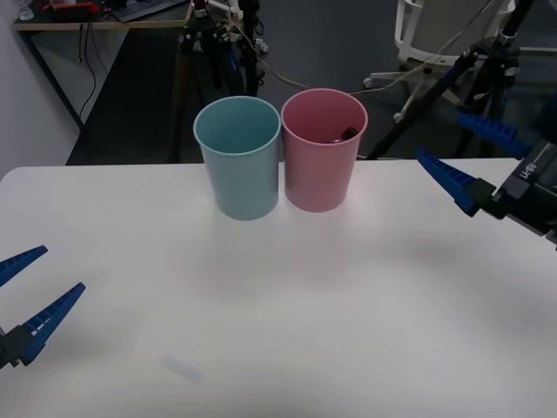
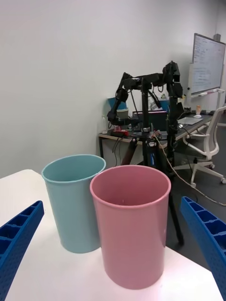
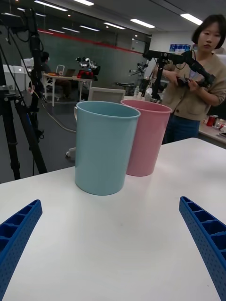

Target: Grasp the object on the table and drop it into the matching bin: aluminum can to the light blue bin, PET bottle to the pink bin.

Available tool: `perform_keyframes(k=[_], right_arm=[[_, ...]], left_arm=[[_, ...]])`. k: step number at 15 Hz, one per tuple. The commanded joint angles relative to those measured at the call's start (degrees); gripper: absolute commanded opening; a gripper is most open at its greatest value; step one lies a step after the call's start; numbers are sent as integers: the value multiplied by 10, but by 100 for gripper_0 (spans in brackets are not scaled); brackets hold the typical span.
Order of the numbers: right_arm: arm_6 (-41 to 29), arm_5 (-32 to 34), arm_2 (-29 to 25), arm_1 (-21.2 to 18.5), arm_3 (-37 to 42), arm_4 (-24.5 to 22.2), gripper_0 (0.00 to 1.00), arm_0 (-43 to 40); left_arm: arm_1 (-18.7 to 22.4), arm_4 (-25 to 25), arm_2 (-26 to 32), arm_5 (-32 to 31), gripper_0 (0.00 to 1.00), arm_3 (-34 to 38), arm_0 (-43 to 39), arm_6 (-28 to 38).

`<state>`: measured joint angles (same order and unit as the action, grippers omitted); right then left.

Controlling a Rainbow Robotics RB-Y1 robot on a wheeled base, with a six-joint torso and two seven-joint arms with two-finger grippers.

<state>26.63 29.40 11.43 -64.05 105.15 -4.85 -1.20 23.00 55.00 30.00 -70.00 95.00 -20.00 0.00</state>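
The pink bin stands upright near the far edge of the white surface, with the light blue bin touching or just beside it on its left; a dark cap-like shape, seemingly the PET bottle, shows inside the pink bin against its far wall, the rest of it hidden by the rim; the surface in front of both bins lies bare out to the near edge, wide room on either side; the right end effector hangs above the surface's right edge, right of the pink bin and well apart from it, its blue ribbed fingers spread and holding nothing; white lettering on its black body is too small to read; the left end effector hangs well above the surface at the near left, well apart from the light blue bin, fingers likewise spread and empty; behind the pink bin, beyond the surface, stand black tripods and a white office chair.
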Motion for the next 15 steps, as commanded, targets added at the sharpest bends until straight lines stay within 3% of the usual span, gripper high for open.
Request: perform_keyframes(k=[1, 3, 7, 10, 15], right_arm=[[1, 36, -44, 25, 0, -46, 100, -67], [-7, 44, -61, 45, 0, -75, 100, -96], [-91, 87, -106, 113, 0, -182, 100, -158], [-113, 129, -127, 161, 0, -264, 100, -194], [-122, 187, -135, 187, 0, -332, 100, -223]], left_arm=[[0, 0, 0, 0, 100, 0, 0, 0], [0, 0, 0, 0, 100, 0, 0, 0], [0, 0, 0, 0, 100, 0, 0, 0], [0, 0, 0, 0, 100, 0, 0, 0], [0, 0, 0, 0, 100, 0, 0, 0]])
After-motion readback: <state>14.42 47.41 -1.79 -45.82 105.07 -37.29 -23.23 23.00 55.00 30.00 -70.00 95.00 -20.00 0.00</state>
